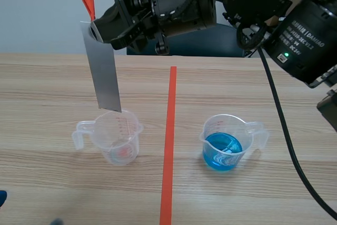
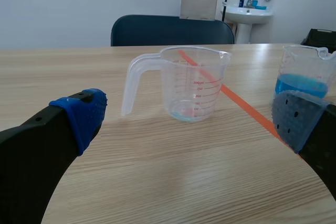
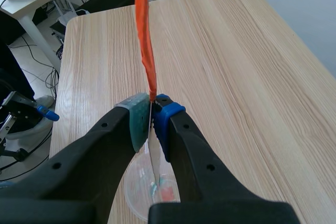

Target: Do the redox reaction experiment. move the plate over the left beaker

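Hanging from the right pincer [image 1: 100, 31], which clamps its top end, the grey plate [image 1: 105, 77] dangles above the left beaker [image 1: 117, 139]. The blue-filled beaker [image 1: 225, 143] stands to the right of the red tape line [image 1: 169, 130] on the table [image 1: 42, 88]. From the left wrist, the left pincer [image 2: 190, 116] gapes wide and holds nothing, with the left beaker ahead between its fingers. From the right wrist, both pads squeeze the plate, its orange tape tab [image 3: 144, 35] rising above them and the beaker beneath.

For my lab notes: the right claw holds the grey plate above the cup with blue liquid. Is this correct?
No. The right claw holds the grey plate above the almost empty clear cup, not the cup with blue liquid. See the scene view.
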{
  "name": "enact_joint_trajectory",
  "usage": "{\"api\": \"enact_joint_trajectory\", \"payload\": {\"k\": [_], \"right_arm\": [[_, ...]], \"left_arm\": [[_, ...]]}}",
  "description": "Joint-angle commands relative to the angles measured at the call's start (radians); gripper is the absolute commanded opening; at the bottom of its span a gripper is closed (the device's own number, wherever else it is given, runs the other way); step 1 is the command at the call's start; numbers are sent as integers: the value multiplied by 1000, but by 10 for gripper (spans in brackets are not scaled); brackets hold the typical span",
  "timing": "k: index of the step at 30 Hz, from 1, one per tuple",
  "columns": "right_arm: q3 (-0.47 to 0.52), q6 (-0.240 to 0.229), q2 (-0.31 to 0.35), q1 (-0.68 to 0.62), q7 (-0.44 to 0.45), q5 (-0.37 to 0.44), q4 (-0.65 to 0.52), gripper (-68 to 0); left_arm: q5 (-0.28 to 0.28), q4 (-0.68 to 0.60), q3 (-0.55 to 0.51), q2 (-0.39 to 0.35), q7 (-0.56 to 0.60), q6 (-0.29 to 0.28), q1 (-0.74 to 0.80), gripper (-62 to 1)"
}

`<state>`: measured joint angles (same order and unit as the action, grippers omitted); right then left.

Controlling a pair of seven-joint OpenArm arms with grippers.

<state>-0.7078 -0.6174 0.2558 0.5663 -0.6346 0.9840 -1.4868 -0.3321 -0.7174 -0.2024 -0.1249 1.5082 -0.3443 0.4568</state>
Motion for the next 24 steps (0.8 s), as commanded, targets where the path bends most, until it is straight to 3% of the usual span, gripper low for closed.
{"api": "enact_joint_trajectory", "payload": {"k": [1,7,12,24], "right_arm": [[12,-4,0,15,11,18,-16,-669],[6,-4,5,12,11,18,-16,-669],[6,-38,5,-5,10,18,-16,-669],[6,-38,5,-6,8,18,-16,-669]], "left_arm": [[6,-11,0,-9,46,2,6,14],[6,-10,0,-9,46,2,9,14],[6,-10,0,-9,46,2,9,14],[6,-10,0,-9,46,21,8,14]]}}
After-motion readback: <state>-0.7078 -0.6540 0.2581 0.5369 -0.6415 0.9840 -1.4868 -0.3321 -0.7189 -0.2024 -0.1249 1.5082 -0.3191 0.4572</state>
